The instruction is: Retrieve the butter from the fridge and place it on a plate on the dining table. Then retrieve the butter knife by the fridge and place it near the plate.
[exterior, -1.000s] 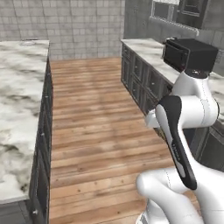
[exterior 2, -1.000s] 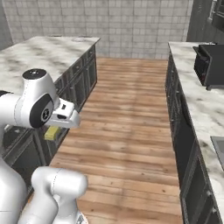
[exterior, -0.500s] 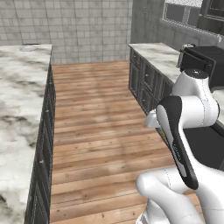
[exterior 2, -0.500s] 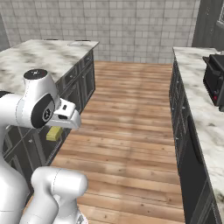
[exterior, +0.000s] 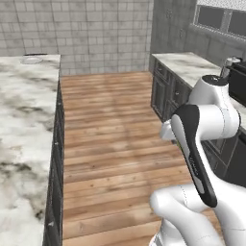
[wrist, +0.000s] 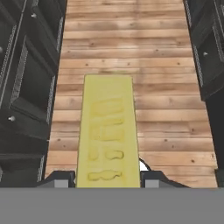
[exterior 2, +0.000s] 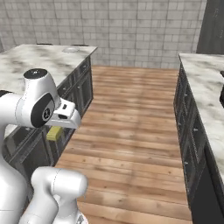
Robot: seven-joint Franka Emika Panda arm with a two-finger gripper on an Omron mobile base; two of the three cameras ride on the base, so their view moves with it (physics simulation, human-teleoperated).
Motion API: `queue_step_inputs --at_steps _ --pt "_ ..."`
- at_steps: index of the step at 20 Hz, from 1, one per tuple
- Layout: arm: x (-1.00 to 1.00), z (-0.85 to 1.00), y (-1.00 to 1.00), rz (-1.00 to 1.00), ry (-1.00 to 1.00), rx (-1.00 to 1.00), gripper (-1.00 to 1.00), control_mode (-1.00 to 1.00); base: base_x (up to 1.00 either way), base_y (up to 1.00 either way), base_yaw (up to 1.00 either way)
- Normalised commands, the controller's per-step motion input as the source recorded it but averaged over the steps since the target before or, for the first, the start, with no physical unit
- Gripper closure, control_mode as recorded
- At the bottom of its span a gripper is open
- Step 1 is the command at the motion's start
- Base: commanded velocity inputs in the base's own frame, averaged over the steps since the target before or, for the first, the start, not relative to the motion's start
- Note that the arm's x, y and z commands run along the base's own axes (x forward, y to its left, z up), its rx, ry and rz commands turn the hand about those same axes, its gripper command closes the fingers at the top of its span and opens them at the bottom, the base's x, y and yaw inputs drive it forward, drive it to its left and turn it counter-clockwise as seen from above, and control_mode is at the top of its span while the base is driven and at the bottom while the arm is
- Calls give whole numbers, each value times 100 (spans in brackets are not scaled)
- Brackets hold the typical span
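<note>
My pincer (wrist: 108, 178) pinches the butter (wrist: 108, 133) between its two dark tips, one on each long side. The stick is pale yellow-green, rectangular, its upper face stamped with shallow raised markings, and it runs straight out from my hand over the wooden floor (wrist: 131, 52). From the right base camera the butter (exterior 2: 53, 133) shows low beside the dining table (exterior 2: 39, 59).

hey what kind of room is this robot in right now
Most likely a home kitchen: a marble-topped dining table with a plate, dark base cabinets under a counter, tiled walls, and butter in the gripper.
</note>
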Motion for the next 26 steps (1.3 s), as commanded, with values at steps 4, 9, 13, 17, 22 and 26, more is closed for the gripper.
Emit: queue_step_inputs --at_steps 4,9,13,17,22,26 --pt "0 0 0 0 0 0 100 100 100 11 1" --pt "0 0 0 0 0 0 100 100 100 -27 3" --pt "0 0 0 0 0 0 100 100 100 -40 0" --pt "0 0 0 0 0 0 100 100 100 -23 0" --pt "0 0 0 0 0 0 100 100 100 -2 0" --pt "0 0 0 0 0 0 100 100 100 -1 0"
